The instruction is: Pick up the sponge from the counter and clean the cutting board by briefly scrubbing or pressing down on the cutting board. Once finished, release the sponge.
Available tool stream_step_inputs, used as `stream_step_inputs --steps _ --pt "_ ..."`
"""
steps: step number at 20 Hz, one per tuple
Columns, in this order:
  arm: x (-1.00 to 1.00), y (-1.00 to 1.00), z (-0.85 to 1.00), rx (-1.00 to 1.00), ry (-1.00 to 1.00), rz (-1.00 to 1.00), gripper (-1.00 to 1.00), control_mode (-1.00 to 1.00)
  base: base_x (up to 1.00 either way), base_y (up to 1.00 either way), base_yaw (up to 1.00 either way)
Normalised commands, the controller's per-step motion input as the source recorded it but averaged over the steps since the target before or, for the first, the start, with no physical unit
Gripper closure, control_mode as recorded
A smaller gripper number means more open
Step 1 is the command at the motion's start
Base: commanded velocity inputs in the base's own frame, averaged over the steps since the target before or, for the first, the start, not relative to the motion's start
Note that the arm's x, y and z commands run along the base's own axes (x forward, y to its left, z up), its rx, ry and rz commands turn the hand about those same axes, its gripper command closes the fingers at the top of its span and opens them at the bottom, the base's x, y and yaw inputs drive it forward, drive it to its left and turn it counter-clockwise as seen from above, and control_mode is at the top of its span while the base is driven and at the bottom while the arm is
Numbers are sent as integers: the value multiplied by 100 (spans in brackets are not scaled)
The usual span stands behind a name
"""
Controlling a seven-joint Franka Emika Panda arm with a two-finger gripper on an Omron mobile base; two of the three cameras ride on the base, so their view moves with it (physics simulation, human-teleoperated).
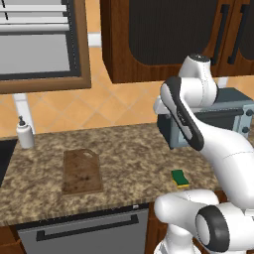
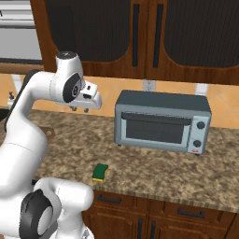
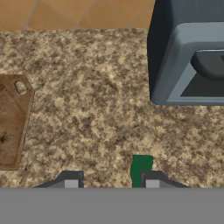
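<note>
The green-topped sponge (image 1: 180, 178) (image 2: 100, 172) lies near the front edge of the speckled counter (image 1: 129, 154) (image 2: 154, 168). The dark-brown cutting board (image 1: 82, 171) lies flat to its left, its hole at the far end. My gripper (image 2: 80, 110) hangs high above the counter, between board and sponge, and points down. In the hand view its two fingertips (image 3: 71, 180) stand wide apart with nothing between them, so the gripper (image 3: 111, 180) is open. The sponge (image 3: 141, 168) shows just above the right tip, and the cutting board (image 3: 12, 120) sits at the left edge.
A grey toaster oven (image 1: 218, 119) (image 2: 161, 121) (image 3: 188, 57) stands at the back of the counter, right of the sponge. A white soap dispenser (image 1: 25, 133) is at the back left. Dark wooden cabinets (image 2: 140, 32) hang overhead.
</note>
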Motion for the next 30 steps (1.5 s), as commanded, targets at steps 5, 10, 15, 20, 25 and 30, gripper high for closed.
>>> stream_step_inputs --steps 5,10,15,20,25,30 --pt "-10 0 -1 0 0 0 -100 -100 0 0 0" --pt "-38 0 -10 0 0 0 -100 -100 0 0 0" --pt "-49 0 -19 0 1 0 -100 -100 0 0 0" --pt "-38 -3 -29 0 3 0 -100 -100 0 0 0" --pt "-23 -9 -34 0 4 0 -100 -100 0 0 0" --pt "-14 -20 -38 0 5 0 -100 -100 0 0 0"
